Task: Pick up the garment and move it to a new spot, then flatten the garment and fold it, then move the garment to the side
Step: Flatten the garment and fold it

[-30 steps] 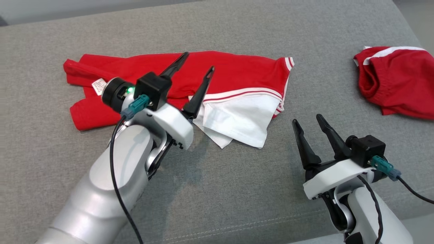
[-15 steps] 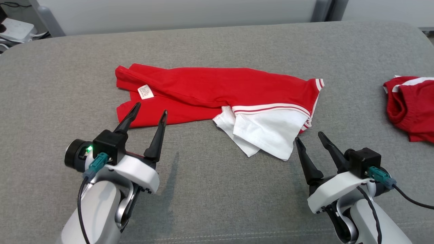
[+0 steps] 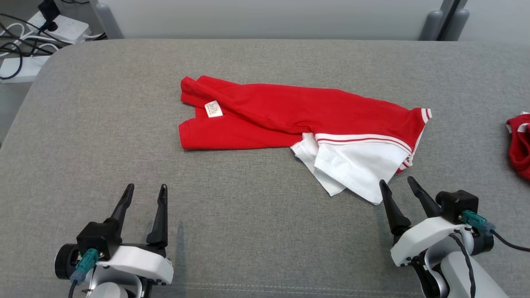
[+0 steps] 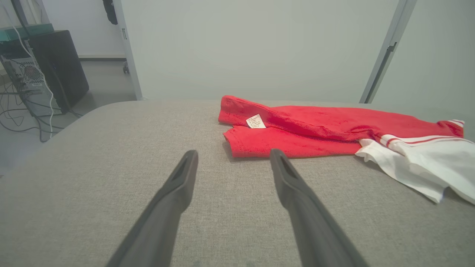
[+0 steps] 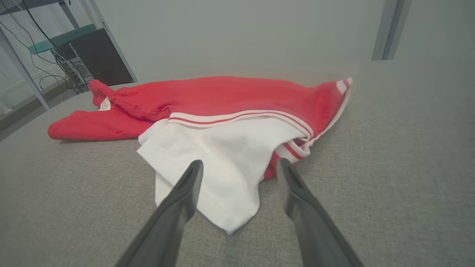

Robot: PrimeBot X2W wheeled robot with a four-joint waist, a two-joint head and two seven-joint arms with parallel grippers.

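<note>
Left pincer (image 3: 147,187) is released: its two dark fingers stand apart with nothing between them. It sits on the near side of the garment (image 3: 290,111), off that garment's left end and well apart from the cloth. In the left wrist view, I see the same pincer (image 4: 233,152) pointing over bare grey surface (image 3: 265,248) toward the garment's (image 4: 315,126) red left end.

I find the garment lying crumpled and roughly lengthwise across the middle of the surface. A white label (image 3: 213,109) shows on the red fabric near the garment's left end. A white panel (image 3: 360,161) edged with red and white stripes spills from the garment's right half toward the near side.

Right pincer (image 3: 396,181) is also released and grips nothing. It sits just beside the near corner of the garment's white panel. In the right wrist view, its (image 5: 240,162) left finger overlaps that white cloth (image 5: 222,148). I cannot tell whether the two touch.

A second red cloth (image 3: 519,145) lies well to the right of the garment, cut off by the edge of the head view.
</note>
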